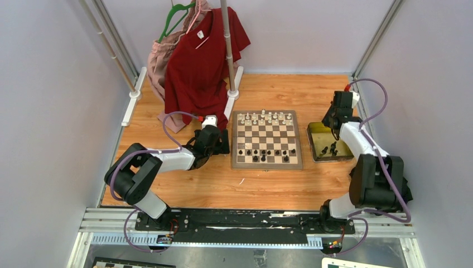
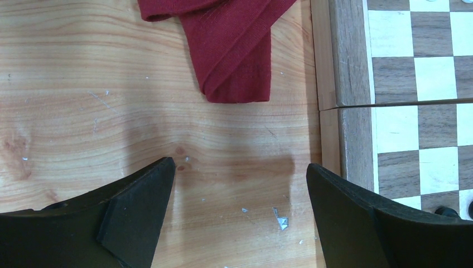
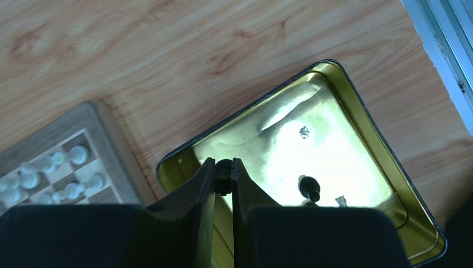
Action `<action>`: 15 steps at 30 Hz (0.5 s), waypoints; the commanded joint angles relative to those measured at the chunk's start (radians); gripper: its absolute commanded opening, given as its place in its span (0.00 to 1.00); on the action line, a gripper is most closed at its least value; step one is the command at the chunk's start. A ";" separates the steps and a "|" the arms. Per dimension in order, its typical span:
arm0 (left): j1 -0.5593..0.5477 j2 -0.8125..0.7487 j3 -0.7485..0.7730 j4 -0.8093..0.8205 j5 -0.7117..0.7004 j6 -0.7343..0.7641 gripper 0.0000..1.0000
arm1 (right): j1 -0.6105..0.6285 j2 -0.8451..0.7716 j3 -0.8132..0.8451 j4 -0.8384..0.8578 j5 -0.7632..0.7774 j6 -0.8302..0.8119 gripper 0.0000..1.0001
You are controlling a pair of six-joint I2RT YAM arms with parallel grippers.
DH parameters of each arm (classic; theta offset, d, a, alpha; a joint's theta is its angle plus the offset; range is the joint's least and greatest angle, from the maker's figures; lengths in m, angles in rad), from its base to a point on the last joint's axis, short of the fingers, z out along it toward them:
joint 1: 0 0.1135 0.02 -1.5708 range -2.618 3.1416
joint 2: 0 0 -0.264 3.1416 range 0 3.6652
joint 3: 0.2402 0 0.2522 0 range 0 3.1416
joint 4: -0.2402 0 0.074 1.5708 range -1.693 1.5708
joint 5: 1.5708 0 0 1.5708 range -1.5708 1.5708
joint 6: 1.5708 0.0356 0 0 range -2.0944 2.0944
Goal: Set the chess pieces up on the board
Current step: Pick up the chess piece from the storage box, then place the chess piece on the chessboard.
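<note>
The board [image 1: 266, 139] lies mid-table, with white pieces [image 1: 268, 118] along its far rows and black pieces [image 1: 266, 153] along its near rows. My right gripper [image 3: 224, 170] is shut on a small black chess piece [image 3: 224, 177] and holds it over the yellow-gold tray [image 3: 385, 162]; in the top view it is above the tray's far end [image 1: 333, 124]. Another black piece [image 3: 309, 188] lies in the tray, and several show there from above [image 1: 329, 149]. My left gripper [image 2: 240, 190] is open and empty over bare wood beside the board's left border [image 2: 351, 84].
A red shirt [image 1: 203, 61] and a pink garment [image 1: 162, 61] hang on a rack at the back left; the shirt's hem [image 2: 234, 50] rests on the table near my left gripper. Rack feet [image 1: 232, 94] stand to the back left of the board. A small white scrap [image 1: 241, 181] lies in front of it.
</note>
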 commanded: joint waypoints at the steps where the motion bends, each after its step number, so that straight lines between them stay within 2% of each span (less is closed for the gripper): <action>1: -0.007 -0.015 0.013 0.025 -0.008 0.001 0.94 | 0.088 -0.106 -0.034 -0.076 -0.003 -0.033 0.00; 11: -0.007 -0.016 0.014 0.023 -0.017 0.002 0.94 | 0.417 -0.263 -0.144 -0.169 0.089 -0.046 0.00; 15: -0.006 -0.016 0.013 0.022 -0.020 0.004 0.94 | 0.511 -0.314 -0.185 -0.201 0.134 -0.031 0.00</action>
